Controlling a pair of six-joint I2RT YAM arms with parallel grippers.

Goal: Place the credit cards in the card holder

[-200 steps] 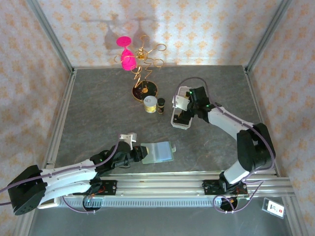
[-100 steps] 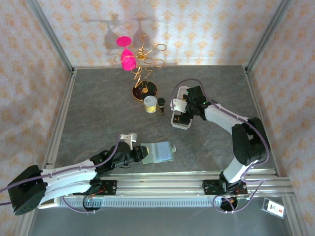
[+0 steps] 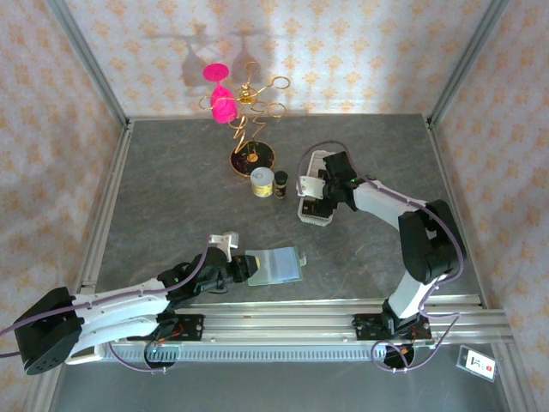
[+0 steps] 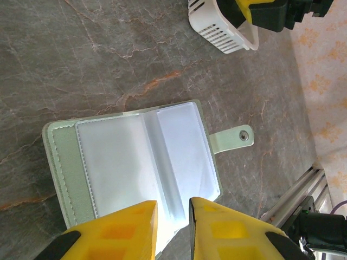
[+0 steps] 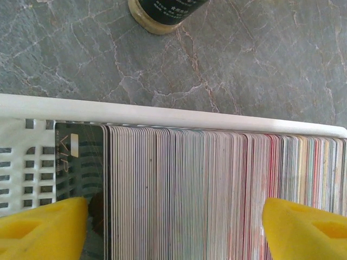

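While the card holder point(image 4: 135, 162) lies near the left tool point(image 4: 173, 210), the credit cards point(image 5: 206, 189) at one o'clock are straddled by the open right tool point(image 5: 173, 222).

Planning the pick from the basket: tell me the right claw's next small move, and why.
Probably shift the right claw toward the dark end card and narrow it: spread wide, it straddles part of the packed row of credit cards in the white basket, holding nothing. The card holder lies open, sleeves empty, edge near the left claw.

Credit cards point(image 5: 190, 184) partly off-frame
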